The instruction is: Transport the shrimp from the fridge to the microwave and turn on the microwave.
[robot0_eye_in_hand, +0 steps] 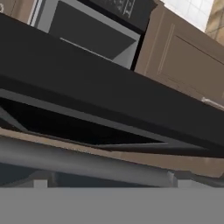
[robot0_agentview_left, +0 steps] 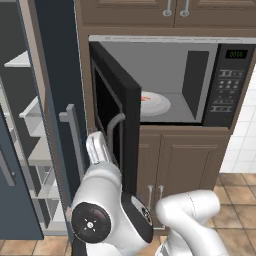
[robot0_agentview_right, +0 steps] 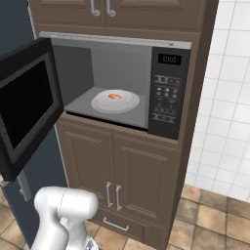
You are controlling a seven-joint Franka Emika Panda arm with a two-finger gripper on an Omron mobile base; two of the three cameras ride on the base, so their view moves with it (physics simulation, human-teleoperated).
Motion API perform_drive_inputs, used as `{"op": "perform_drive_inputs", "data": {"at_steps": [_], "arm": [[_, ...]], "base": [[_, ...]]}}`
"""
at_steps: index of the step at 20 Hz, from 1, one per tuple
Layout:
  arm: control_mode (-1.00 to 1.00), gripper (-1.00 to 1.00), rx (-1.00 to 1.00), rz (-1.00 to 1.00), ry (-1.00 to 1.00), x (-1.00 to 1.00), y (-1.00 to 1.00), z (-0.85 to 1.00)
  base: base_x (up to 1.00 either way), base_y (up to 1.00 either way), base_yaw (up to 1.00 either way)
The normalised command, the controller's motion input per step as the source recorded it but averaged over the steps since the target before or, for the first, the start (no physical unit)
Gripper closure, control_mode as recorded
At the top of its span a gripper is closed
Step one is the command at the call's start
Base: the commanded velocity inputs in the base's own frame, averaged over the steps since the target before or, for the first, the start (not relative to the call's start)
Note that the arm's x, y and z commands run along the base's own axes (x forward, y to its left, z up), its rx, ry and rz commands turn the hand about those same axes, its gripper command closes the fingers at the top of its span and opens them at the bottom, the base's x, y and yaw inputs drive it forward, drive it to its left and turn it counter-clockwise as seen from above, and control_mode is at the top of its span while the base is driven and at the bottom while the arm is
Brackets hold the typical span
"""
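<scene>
Orange shrimp (robot0_agentview_right: pixel 114 96) lies on the plate (robot0_agentview_right: pixel 128 105) inside the microwave (robot0_agentview_right: pixel 168 93); door (robot0_agentview_left: pixel 117 100) open.
Gripper jaws spread, empty, at the door handle (robot0_agentview_left: pixel 114 131). I judge: push the door evenly toward three o'clock until latched, then press start.
</scene>
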Motion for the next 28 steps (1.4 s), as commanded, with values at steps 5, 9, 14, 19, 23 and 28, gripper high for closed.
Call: {"op": "perform_drive_inputs", "data": {"at_steps": [5,9,14,19,23,28], "arm": [[-1.00,-1.00,0.00,-0.03,0.04,0.08,-0.63,0.00],[-1.00,-1.00,0.00,-0.04,0.06,0.10,-0.63,0.00],[-1.00,-1.00,0.00,-0.06,0.06,0.15,-0.61,0.00],[-1.00,-1.00,0.00,-0.06,0.04,0.18,-0.60,0.00],[-1.00,-1.00,0.00,-0.07,0.02,0.21,-0.60,0.00],[-1.00,-1.00,0.00,-0.08,0.05,0.25,-0.62,0.00]], "base": [[0.00,0.00,0.00],[0.00,0.00,0.00],[0.00,0.00,0.00],[0.00,0.00,0.00],[0.00,0.00,0.00],[0.00,0.00,0.00]]}}
